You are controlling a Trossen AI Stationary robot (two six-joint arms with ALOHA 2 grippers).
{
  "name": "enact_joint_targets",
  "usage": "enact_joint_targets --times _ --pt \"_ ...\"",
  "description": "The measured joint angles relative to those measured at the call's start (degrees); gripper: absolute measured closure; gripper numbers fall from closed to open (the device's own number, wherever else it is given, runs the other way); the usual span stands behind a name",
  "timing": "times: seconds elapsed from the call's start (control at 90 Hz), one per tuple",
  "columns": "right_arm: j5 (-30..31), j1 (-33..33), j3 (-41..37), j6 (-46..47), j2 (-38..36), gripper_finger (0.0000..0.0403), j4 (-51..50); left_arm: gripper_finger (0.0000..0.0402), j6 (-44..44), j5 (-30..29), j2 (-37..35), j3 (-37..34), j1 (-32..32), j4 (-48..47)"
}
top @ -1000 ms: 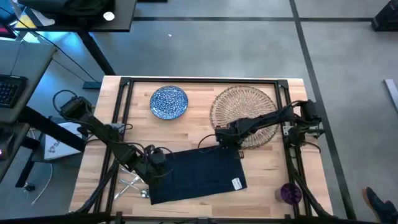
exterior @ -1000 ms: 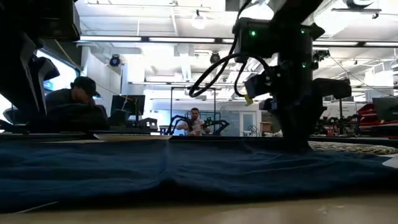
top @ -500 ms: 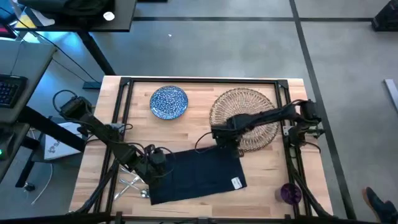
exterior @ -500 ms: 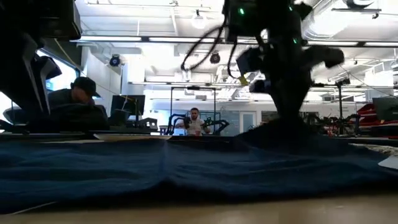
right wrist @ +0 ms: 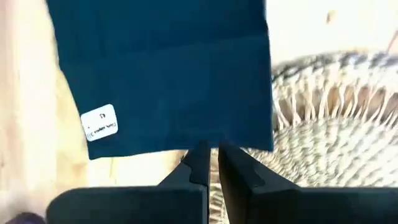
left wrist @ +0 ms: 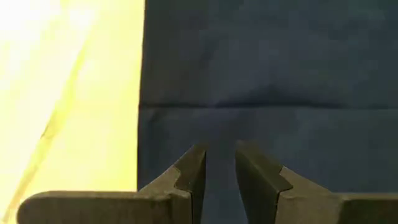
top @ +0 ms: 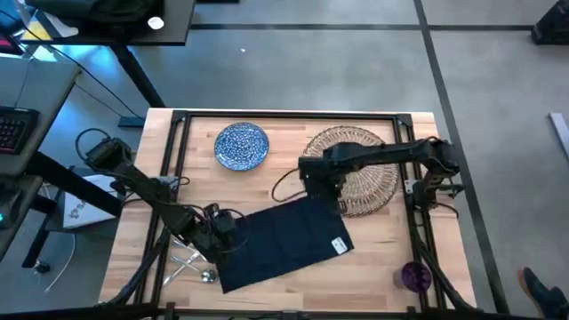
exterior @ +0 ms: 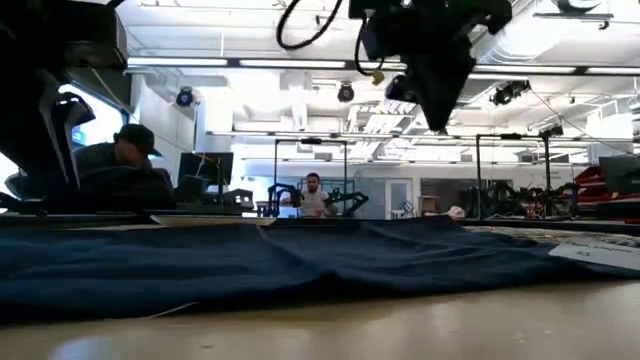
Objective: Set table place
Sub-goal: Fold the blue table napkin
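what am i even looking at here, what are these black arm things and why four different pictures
These are two robot arms at a wooden table, each ending in a two-finger gripper. One picture looks straight down from above, one looks level across the tabletop, and two come from cameras on the arms' wrists.

On the table lie a dark blue napkin, a blue speckled plate, a woven placemat, some silver cutlery and a small purple cup.

The left gripper sits low over the napkin's left edge, its fingers nearly together. The right gripper is lifted above the napkin's far right corner, beside the placemat, fingers almost closed. Neither one is pinching cloth.
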Motion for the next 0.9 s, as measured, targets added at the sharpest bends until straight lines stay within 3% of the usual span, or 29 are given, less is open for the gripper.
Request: enact_joint_targets --times 0.122,0.278,0.511,0.9 --pt "5.2 -0.7 -2.8 -1.8 -0.1 0.0399 3.6 0.0337 0.8 -1.7 -0.3 0.0 -0.1 0.5" --pt "1.7 -1.5 -10.2 -2.5 0.0 0.0356 16.4 0.0337 1.1 -3.2 -0.4 0.0 -0.3 1.0" --pt "1.9 -4.7 -20.8 -5.1 0.0 0.0282 34.0 0.0337 4.0 -5.2 -0.2 0.0 -0.3 4.9" --pt "-3.8 -7.4 -31.7 -6.2 -0.1 0.0294 44.7 0.0337 4.7 -8.3 -0.2 0.0 0.6 6.0"
